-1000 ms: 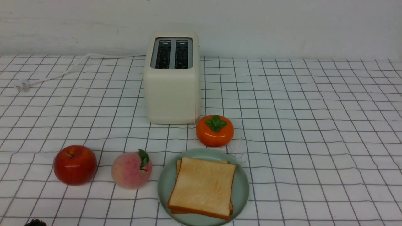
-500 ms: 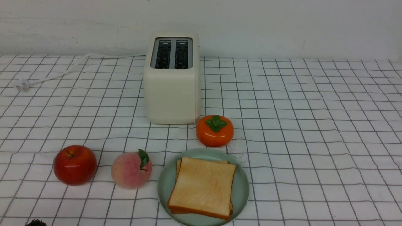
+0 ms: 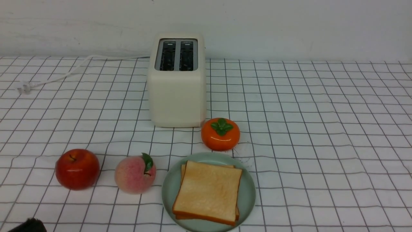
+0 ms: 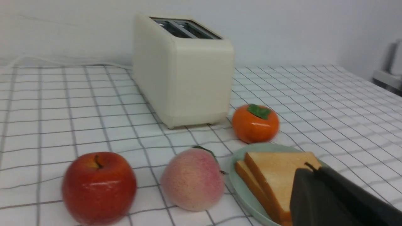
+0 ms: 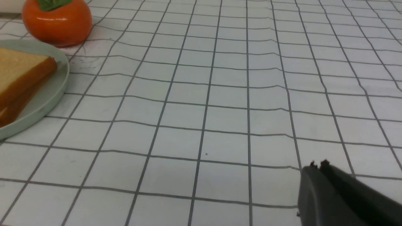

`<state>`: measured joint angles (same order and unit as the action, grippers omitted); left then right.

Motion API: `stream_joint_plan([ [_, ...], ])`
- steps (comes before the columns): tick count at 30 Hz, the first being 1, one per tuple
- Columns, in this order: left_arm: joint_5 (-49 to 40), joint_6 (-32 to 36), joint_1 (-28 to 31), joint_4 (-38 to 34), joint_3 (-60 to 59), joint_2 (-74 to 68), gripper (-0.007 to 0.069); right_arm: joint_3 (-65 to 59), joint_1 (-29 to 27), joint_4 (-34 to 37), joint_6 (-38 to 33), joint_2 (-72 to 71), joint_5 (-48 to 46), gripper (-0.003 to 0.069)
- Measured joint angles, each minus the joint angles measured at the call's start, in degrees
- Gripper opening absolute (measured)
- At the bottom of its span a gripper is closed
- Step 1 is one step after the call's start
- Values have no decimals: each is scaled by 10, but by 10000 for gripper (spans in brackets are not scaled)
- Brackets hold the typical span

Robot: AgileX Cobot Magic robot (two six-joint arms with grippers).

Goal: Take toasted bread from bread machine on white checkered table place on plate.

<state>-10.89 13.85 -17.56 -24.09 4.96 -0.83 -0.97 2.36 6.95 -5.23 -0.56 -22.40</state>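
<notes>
Two slices of toasted bread (image 3: 207, 191) lie stacked flat on the mint-green plate (image 3: 167, 190) at the front of the white checkered table (image 3: 322, 129). The cream bread machine (image 3: 176, 80) stands behind, and both of its dark slots look empty. My left gripper (image 4: 311, 169) is shut with nothing in it, well above the table and to the left of the plate (image 4: 248, 204); its dark tip (image 3: 29, 226) shows in the front view's bottom left corner. My right gripper (image 5: 317, 165) is shut and empty over bare cloth, to the right of the plate (image 5: 47, 94) and the bread (image 5: 19, 72).
A red apple (image 3: 77, 169) and a pink peach (image 3: 135, 174) sit left of the plate. An orange persimmon (image 3: 220, 134) sits between plate and toaster. The toaster's white cord and plug (image 3: 24, 87) lie at the back left. A wall runs along the back.
The dark tip of my left gripper has come a little further into the bottom left corner of the front view. The bread, plate, fruit and toaster have not moved.
</notes>
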Motion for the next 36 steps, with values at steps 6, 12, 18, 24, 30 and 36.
stream_joint_plan([
  [6, 36, -106, 82, 78, -44, 14, -13, 0, 0, 0, 0, 0, 0, 4],
  [12, -109, -152, 124, 113, -67, 14, -13, 0, 0, 2, 0, 0, 0, 7],
  [18, -117, -155, 124, 113, -67, 14, -13, 0, 0, 2, 0, 0, 0, 15],
  [24, -117, -155, 124, 113, -67, 14, -13, 0, 0, 2, 0, 0, 0, 22],
  [30, -117, -155, 124, 113, -67, 14, -13, 0, 0, 2, 0, 0, 0, 33],
  [36, -117, -155, 124, 113, -67, 14, -13, 0, 0, 2, 0, 0, 0, 41],
])
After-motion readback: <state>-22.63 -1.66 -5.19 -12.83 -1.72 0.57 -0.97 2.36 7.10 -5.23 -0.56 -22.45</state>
